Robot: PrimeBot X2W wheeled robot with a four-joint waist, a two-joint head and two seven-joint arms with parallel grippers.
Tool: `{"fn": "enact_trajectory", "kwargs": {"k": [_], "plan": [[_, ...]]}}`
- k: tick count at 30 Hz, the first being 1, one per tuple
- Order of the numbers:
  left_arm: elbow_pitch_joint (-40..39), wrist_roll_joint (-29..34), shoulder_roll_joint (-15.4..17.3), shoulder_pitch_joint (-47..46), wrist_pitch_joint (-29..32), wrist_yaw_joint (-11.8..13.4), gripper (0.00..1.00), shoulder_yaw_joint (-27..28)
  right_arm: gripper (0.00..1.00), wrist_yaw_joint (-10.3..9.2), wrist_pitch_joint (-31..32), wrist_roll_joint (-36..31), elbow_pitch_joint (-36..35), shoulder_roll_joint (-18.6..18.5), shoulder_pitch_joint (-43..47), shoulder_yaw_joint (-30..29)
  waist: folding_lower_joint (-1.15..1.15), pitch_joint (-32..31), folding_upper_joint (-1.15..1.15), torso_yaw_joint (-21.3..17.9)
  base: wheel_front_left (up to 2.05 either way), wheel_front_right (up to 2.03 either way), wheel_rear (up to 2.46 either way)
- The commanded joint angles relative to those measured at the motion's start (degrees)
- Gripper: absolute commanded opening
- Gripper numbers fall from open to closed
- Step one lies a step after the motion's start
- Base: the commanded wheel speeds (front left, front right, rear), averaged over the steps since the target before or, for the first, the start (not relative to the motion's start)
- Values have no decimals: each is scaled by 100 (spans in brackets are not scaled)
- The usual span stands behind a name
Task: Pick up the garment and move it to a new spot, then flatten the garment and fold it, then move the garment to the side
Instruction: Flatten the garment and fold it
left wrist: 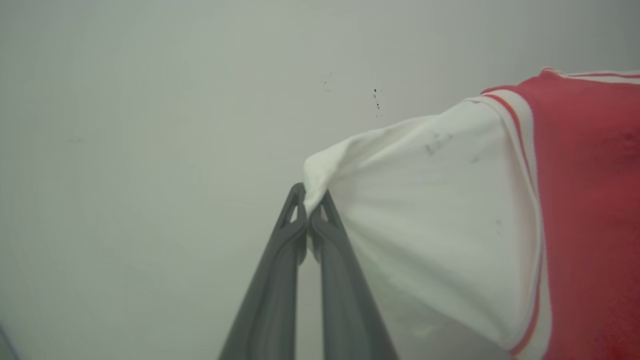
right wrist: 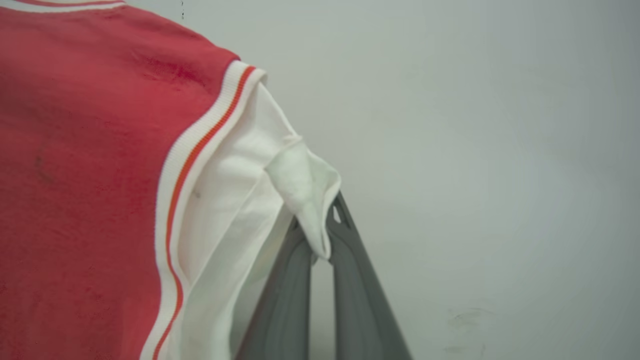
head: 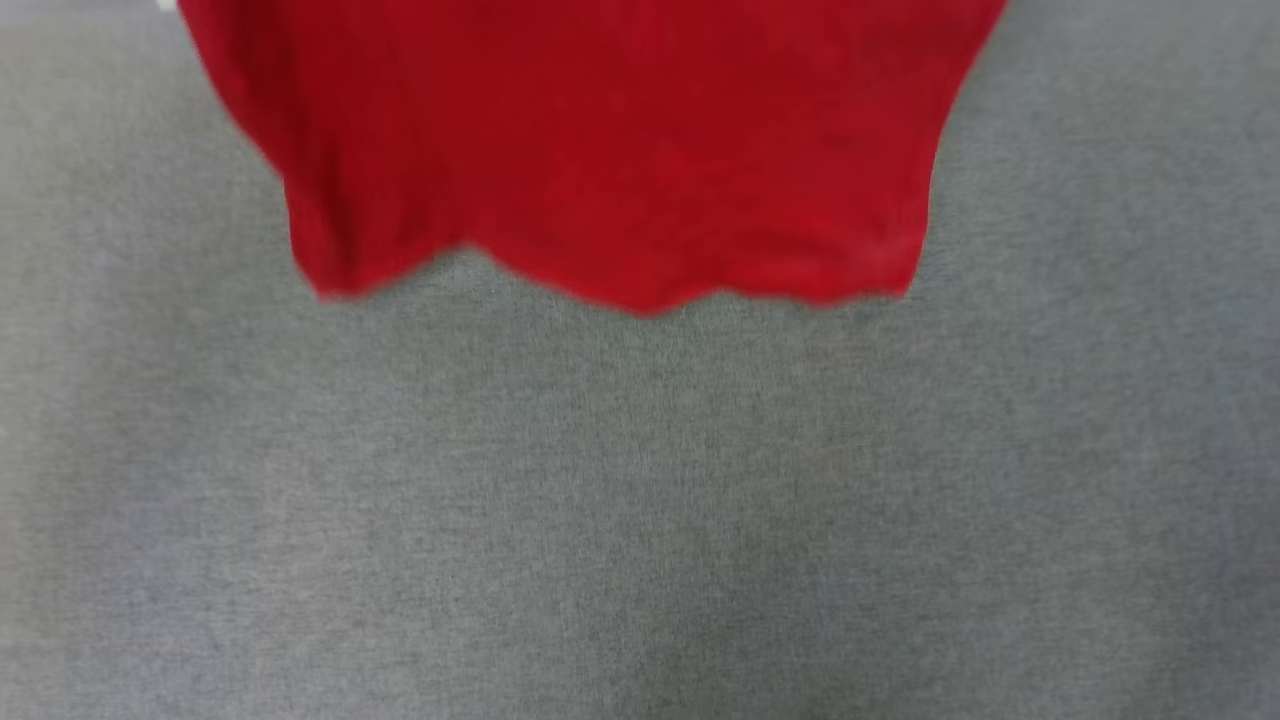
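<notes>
Left end effector and right end effector, each tight on 1 white sleeve of the red garment.

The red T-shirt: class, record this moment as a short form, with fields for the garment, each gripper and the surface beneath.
garment: red T-shirt with white sleeves and red-and-white striped trim, held spread between both grippers
left gripper: fingers shut on the tip of one white sleeve
right gripper: shut on the edge of the other white sleeve
hem: wavy, hanging over a grey fabric surface; contact cannot be told
folding: not yet begun
</notes>
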Motion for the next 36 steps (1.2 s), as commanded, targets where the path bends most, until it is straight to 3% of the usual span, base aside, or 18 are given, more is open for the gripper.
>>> {"fn": "enact_trajectory", "kwargs": {"k": [1,10,17,26,36], "plan": [[252,129,-118,-434,-6,-81,0,-108,0,-10,-129,-93,244,90,-306,-28,-1,463,0,36,0,0,0],[2078,678,-1015,-2737,-562,-502,0,-527,0,-10,-1001,-949,1766,482,-1994,-184,-1,1125,0,154,0,0,0],[3021,806,-1450,-3145,-997,-797,0,-783,0,-10,-1656,-1405,2612,790,-2402,-312,-1,1347,0,288,0,0,0],[3872,736,-1931,-2278,-1502,-1056,0,-1103,0,-9,-2277,-1276,3463,931,-1630,169,-1,1251,0,401,0,0,0],[3702,628,-2190,152,-1720,-982,0,-1271,0,-8,-2450,-148,3359,573,266,1229,-1,451,0,424,0,0,0]]}}
